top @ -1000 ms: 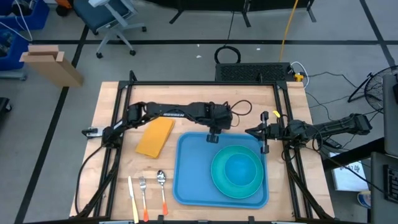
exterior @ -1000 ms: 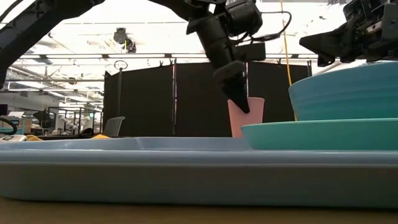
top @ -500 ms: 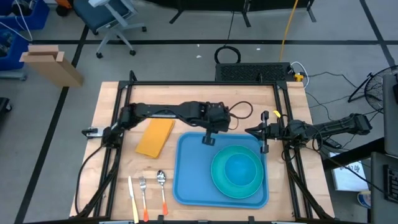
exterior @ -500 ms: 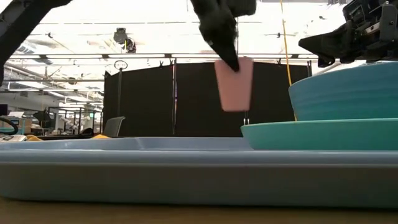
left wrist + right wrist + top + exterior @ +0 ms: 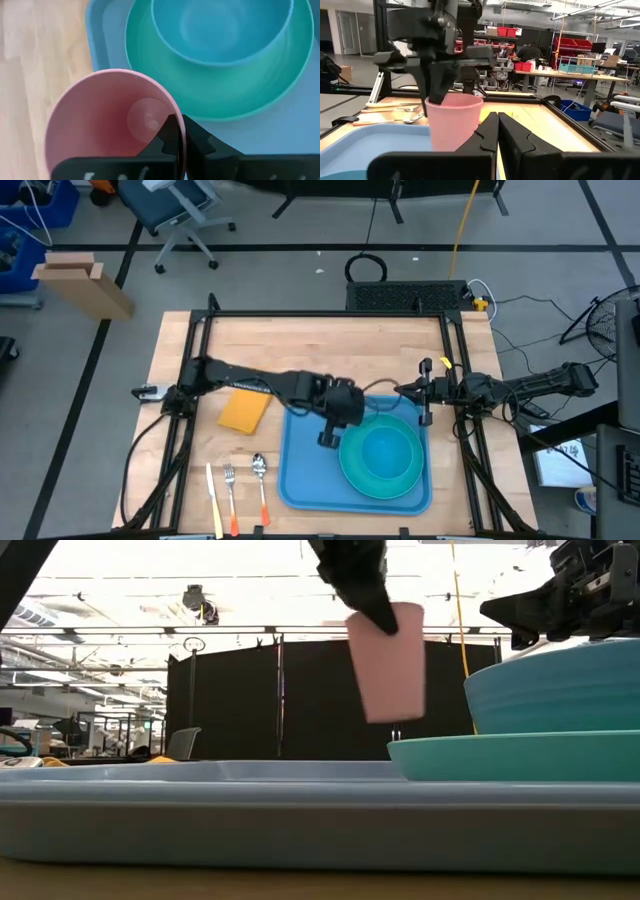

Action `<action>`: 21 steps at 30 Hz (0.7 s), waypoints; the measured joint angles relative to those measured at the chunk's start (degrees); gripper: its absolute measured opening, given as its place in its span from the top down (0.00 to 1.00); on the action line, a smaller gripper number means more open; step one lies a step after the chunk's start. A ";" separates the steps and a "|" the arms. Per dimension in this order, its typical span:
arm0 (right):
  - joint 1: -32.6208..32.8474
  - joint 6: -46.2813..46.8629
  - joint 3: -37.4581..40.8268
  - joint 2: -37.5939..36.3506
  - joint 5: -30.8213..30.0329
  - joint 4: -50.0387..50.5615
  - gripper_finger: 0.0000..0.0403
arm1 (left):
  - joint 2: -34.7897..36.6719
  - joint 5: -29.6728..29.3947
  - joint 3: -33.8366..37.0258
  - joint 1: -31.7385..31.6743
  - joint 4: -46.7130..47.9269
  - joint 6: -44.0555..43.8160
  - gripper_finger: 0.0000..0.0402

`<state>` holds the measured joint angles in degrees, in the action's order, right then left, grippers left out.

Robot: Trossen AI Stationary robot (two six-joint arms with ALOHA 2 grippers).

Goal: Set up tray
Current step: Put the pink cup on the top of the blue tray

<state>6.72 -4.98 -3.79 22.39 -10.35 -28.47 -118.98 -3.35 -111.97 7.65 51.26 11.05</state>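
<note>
My left gripper (image 5: 328,438) is over the left half of the light-blue tray (image 5: 300,470), shut on a pink cup (image 5: 388,660) that hangs in the air above it. The cup (image 5: 115,120) shows from above in the left wrist view and as a pink cup (image 5: 452,122) in the right wrist view. In the high view the gripper hides it. A turquoise plate (image 5: 380,460) with a blue bowl (image 5: 385,450) in it rests on the tray's right half. My right gripper (image 5: 402,392) waits shut at the tray's far right corner. My left gripper holds the cup by its rim (image 5: 176,131), one finger (image 5: 169,135) inside the cup and one finger (image 5: 200,145) outside. The fingers come from above, pointing down. The cup hangs upright below them, lifted clear of the tray, its base (image 5: 395,718) well above the tray's rim.
A yellow napkin (image 5: 247,412) lies on the table left of the tray. A knife (image 5: 212,490), fork (image 5: 230,485) and spoon (image 5: 260,475) lie near the table's near left edge. A black metal frame (image 5: 330,315) runs around the table. Bare tray floor (image 5: 305,480) shows left of the plate.
My left gripper has lifted the cup from where it stood at the tray's far edge and carried it toward the table's near edge, over the tray's left half beside the plate. The cup stays upright and is now clear of any surface.
</note>
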 joint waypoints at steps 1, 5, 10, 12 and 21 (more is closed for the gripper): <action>0.00 0.24 0.00 0.00 0.07 0.02 1.00 | 0.69 -0.42 0.85 -0.01 -0.13 -0.71 0.99; 0.00 0.44 0.00 -0.01 0.09 0.06 1.00 | 4.98 -1.85 6.73 -0.43 -1.79 -3.96 0.99; 0.00 0.48 0.00 0.00 0.11 0.51 1.00 | 9.88 -1.27 18.24 -0.27 -8.38 -7.63 0.99; 0.00 0.95 0.00 0.01 0.07 0.53 1.00 | 11.29 -1.07 22.01 -0.39 -11.16 -8.88 0.99; 0.00 -0.13 0.00 0.00 0.02 -0.07 1.00 | 11.04 1.39 24.14 -0.32 -12.91 -12.58 0.99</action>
<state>6.72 -5.11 -3.79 22.39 -10.33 -28.53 -107.94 -1.96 -87.83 7.33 38.36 -1.53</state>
